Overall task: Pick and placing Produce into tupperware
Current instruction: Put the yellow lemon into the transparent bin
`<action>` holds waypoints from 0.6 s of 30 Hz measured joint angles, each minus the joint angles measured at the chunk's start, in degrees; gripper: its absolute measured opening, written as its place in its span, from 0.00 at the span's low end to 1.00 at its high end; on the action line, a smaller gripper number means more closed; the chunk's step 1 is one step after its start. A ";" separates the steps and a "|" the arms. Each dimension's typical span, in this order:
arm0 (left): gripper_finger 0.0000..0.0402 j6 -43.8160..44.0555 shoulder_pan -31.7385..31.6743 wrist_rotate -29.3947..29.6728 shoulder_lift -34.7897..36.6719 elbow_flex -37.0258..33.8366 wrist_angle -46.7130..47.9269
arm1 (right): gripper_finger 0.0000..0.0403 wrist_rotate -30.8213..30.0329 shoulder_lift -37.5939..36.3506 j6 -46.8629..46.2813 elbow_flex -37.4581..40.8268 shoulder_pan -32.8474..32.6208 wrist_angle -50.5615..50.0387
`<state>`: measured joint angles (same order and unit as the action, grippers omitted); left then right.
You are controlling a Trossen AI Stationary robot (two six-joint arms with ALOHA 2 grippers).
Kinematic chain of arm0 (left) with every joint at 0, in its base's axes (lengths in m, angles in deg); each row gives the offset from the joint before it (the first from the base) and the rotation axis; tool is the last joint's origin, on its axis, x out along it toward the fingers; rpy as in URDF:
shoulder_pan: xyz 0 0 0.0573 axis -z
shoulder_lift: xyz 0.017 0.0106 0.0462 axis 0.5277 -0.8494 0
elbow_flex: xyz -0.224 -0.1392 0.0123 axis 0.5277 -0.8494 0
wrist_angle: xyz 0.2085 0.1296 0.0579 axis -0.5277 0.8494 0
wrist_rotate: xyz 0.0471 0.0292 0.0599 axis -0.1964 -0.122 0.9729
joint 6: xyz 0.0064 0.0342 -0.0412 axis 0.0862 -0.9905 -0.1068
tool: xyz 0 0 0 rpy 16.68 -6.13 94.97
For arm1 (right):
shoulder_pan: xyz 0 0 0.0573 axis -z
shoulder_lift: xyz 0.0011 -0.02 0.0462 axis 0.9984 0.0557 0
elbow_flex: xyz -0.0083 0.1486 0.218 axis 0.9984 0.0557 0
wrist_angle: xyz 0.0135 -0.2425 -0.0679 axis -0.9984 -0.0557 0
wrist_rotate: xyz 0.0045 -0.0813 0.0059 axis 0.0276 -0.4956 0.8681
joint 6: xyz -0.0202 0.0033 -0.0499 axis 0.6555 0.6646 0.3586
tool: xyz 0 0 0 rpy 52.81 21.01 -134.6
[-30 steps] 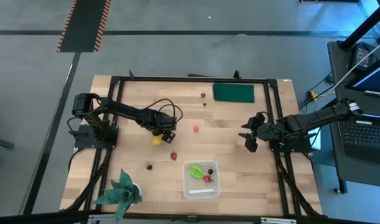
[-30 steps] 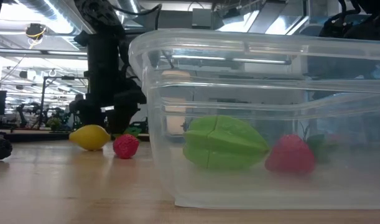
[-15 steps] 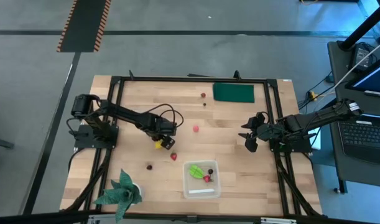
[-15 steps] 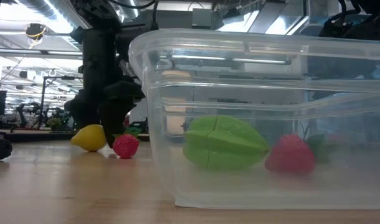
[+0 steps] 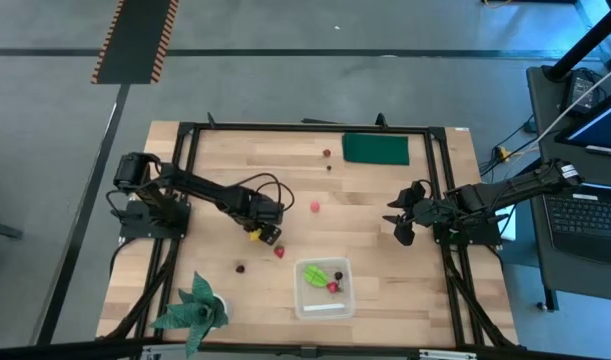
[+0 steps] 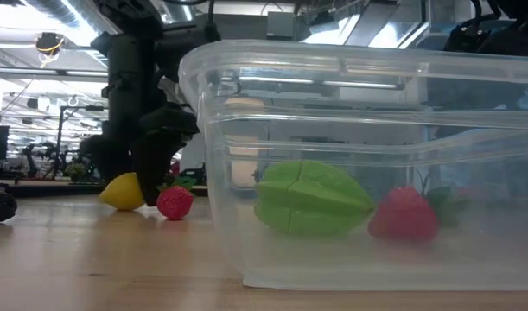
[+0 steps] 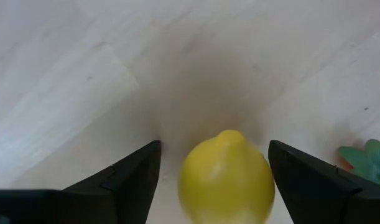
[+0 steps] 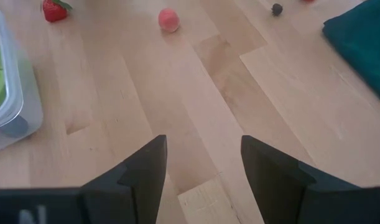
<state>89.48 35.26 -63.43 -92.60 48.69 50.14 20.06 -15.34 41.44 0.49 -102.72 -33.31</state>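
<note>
The yellow lemon (image 7: 227, 177) lies on the table, seen also in the high view as the lemon (image 5: 252, 235) and low down as the lemon (image 6: 121, 191). My left gripper (image 7: 214, 180) is open and lowered over it, one finger on either side with a gap showing at each. A red strawberry (image 5: 279, 252) rests just beyond. The clear tupperware (image 5: 323, 300) holds a light green piece (image 6: 311, 199) and a red berry (image 6: 403, 214). My right gripper (image 8: 202, 168) hangs open above bare wood near the table's right side.
A pink berry (image 5: 314, 207) sits mid-table, a dark berry (image 5: 239, 268) nearer the front, and two small dark berries (image 5: 327, 156) lie by the dark green pad (image 5: 376, 148) at the far edge. The teal plant (image 5: 193, 305) stands at the near left corner.
My left gripper has moved level toward the near edge onto the lemon's spot, so its open fingers now stand on either side of the fruit instead of beside it. The right arm has kept still.
</note>
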 joint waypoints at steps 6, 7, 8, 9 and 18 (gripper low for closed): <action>0.71 0.19 0.36 -0.36 0.00 0.00 0.07 | 0.52 0.01 0.02 0.00 0.00 -0.01 0.07; 0.71 0.21 0.36 -0.37 0.00 0.00 0.05 | 0.52 0.01 0.01 0.00 0.00 -0.01 0.06; 0.71 0.23 0.36 -0.38 0.00 0.00 0.06 | 0.52 0.01 0.02 0.00 0.00 -0.01 0.09; 0.71 0.23 0.36 -0.40 0.00 0.00 0.04 | 0.52 0.01 0.00 0.00 -0.02 -0.01 0.15; 0.68 1.63 0.50 -0.49 0.00 0.00 0.15 | 0.52 0.01 0.02 0.00 0.00 0.01 0.17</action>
<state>91.11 35.76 -63.92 -92.60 48.69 50.30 20.07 -15.32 41.44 0.49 -102.71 -33.14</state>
